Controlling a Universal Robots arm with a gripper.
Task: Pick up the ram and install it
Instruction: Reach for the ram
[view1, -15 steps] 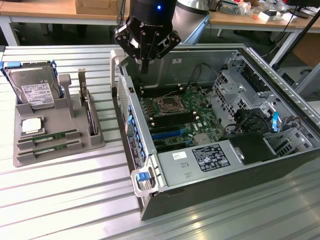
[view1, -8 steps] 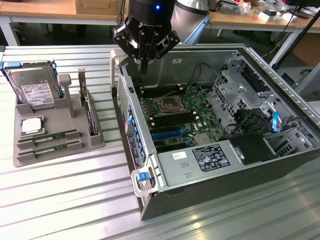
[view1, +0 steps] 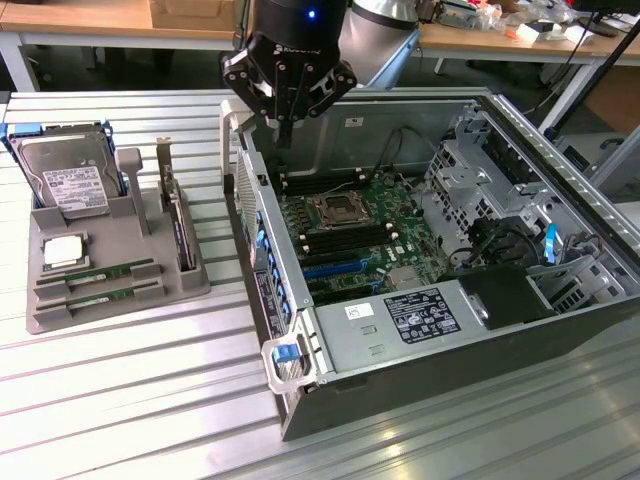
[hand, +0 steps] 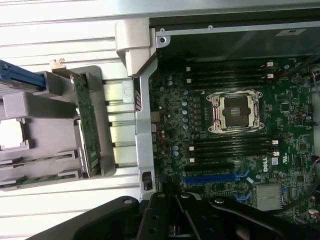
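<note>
**Exterior and wrist views of a memory-installation cell.** A ribbed desk (view1: 120, 400) of bright aluminium slats carried a grey moulded plastic tray (view1: 100, 314) and an open, dark steel computer case (view1: 450, 372) that lay on its side.

In the tray, one ram stick (view1: 105, 271) and a second ram stick (view1: 110, 296) sat in two parallel grooves at the front, just below a square silver CPU (view1: 62, 250). Each stick was a long, thin, narrow green board. Their long axes ran from the exterior view's left to its right, rising slightly toward the case. This direction roughly matched the black memory slots (view1: 340, 238) on the green motherboard (view1: 400, 235).

Behind the sticks, a silver hard drive (view1: 70, 185) leaned in a blue-edged carrier. An expansion card (view1: 180, 235) with a metal bracket stood on edge at the tray's case-side end.

The empty CPU socket (view1: 335, 210), framed in bare metal, lay between the two slot banks.

The black tool (view1: 285, 135) hung above the case wall nearest the tray. Its fingers were clenched together, pointing down, well apart from both sticks.
</note>
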